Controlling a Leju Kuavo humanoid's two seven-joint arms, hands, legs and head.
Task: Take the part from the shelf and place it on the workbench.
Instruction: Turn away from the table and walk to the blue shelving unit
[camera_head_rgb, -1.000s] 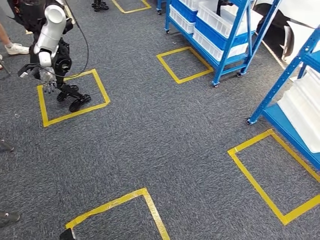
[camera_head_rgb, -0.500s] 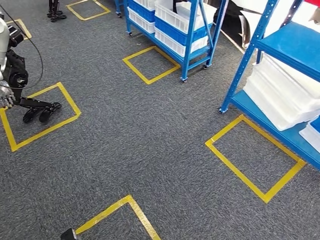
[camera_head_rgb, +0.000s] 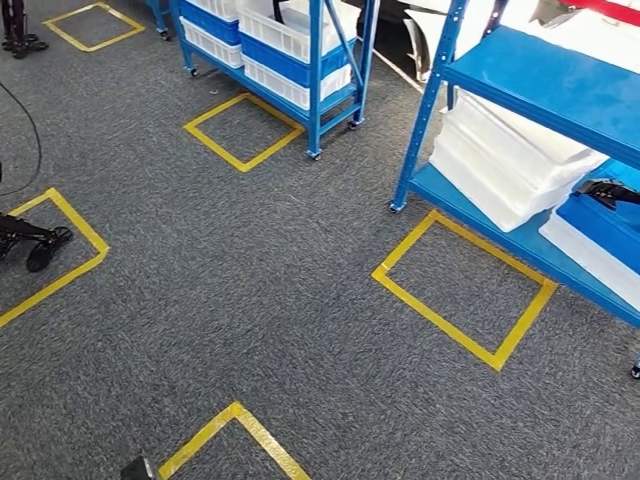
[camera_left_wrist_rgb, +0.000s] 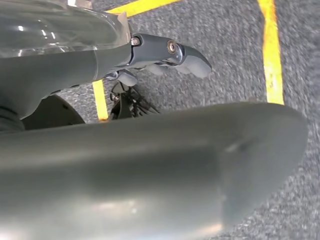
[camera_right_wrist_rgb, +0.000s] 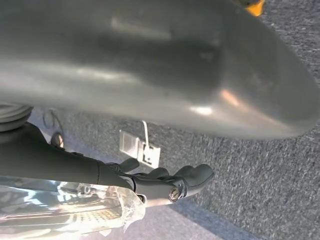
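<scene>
Head view is showing a blue shelf (camera_head_rgb: 528, 90) at upper right; left hand (camera_left_wrist_rgb: 166, 52) and right hand (camera_right_wrist_rgb: 166, 182) are hanging open, gripping nothing.

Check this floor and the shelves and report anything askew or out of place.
One thing stands out: on the near blue shelf, the stack of white trays sits skewed, its layers fanned out of line, unlike the bins squared up on the far rack. The yellow tape squares on the carpet look intact. No spills visible.
</scene>
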